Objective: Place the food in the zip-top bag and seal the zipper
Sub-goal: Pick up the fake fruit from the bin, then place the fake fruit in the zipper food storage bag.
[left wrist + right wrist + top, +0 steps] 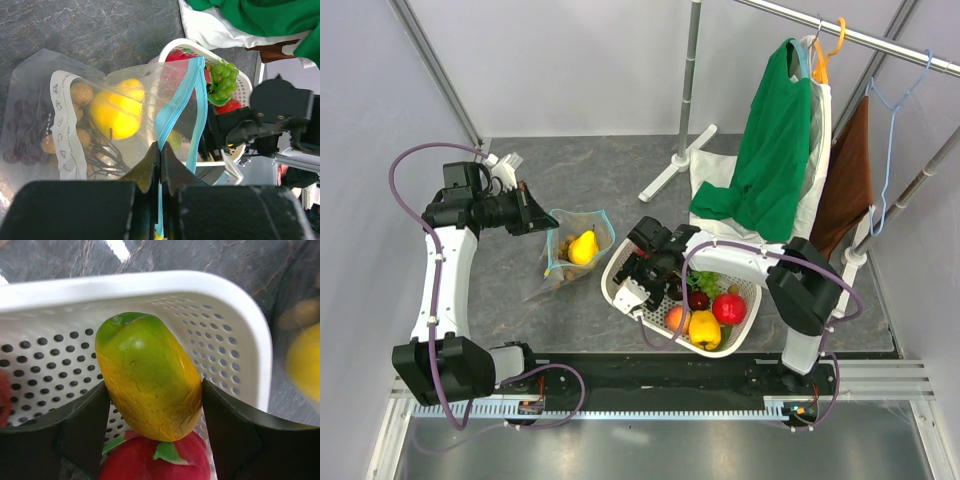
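Note:
The clear zip-top bag (570,258) lies left of the white basket with its mouth held open. It holds a yellow pear (116,111), a brown berry cluster (80,95) and dark grapes (22,140). My left gripper (161,150) is shut on the teal-blue zipper strip (175,107) at the bag's mouth; it also shows in the top view (532,216). My right gripper (155,392) is shut on a green-yellow mango (145,372) over the left end of the basket (240,335); it also shows in the top view (648,268).
The white perforated basket (620,262) holds a red fruit (728,308), a yellow pepper (705,328), an orange peach (676,318) and green grapes (222,77). A clothes rack with a green shirt (770,150) stands at the back right.

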{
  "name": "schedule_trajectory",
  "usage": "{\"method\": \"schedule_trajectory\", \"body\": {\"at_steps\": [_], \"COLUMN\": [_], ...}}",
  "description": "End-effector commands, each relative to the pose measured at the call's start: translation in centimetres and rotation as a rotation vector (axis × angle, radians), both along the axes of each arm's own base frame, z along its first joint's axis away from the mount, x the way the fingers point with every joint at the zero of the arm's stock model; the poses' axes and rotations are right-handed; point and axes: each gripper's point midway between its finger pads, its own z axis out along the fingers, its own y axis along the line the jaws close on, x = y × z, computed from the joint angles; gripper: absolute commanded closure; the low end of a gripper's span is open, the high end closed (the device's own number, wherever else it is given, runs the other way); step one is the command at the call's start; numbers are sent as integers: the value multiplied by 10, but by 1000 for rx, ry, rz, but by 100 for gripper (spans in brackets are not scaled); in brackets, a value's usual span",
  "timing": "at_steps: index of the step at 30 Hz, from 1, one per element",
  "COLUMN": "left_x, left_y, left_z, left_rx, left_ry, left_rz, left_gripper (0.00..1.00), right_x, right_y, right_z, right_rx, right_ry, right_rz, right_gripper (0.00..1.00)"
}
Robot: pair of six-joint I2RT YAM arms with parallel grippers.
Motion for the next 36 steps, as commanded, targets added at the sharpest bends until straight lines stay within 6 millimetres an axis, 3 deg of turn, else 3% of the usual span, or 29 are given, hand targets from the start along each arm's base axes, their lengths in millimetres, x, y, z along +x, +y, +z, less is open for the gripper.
{"method": "schedule_trajectory", "body": {"at_steps": [1,10,14,17,20,23,29,32,33,36], "left_x": [6,6,5,4,3,3,5,4,4,4], "left_y": [-4,-3,-4,-4,-4,-5,-7,-10,-10,-10], "left_z": [16,14,16,14,13,15,24,25,25,25], "left_rx": [-25,-28,-28,-28,-29,-34,-59,-78,-82,-88], "left_ry": [-51,-44,-50,-47,-43,-46,-48,-39,-37,-28], "left_rz": [-10,-6,-7,-8,-10,-14,-10,-16,-19,-16], "left_gripper": [98,98,98,98,98,98,98,98,98,98], "right_x": [-1,-9,-14,-5,7,18,30,33,33,37], "right_y": [7,9,26,43,61,81,108,121,125,127], "right_z": [71,140,199,246,261,271,244,222,212,214], "right_rx": [143,309,474,582,623,682,678,651,634,642], "right_ry": [25,149,254,333,391,444,523,523,525,518], "right_rz": [-86,-261,-328,-410,-458,-493,-512,-518,-520,-540], "right_gripper": [55,58,59,58,58,59,56,43,30,13]}}
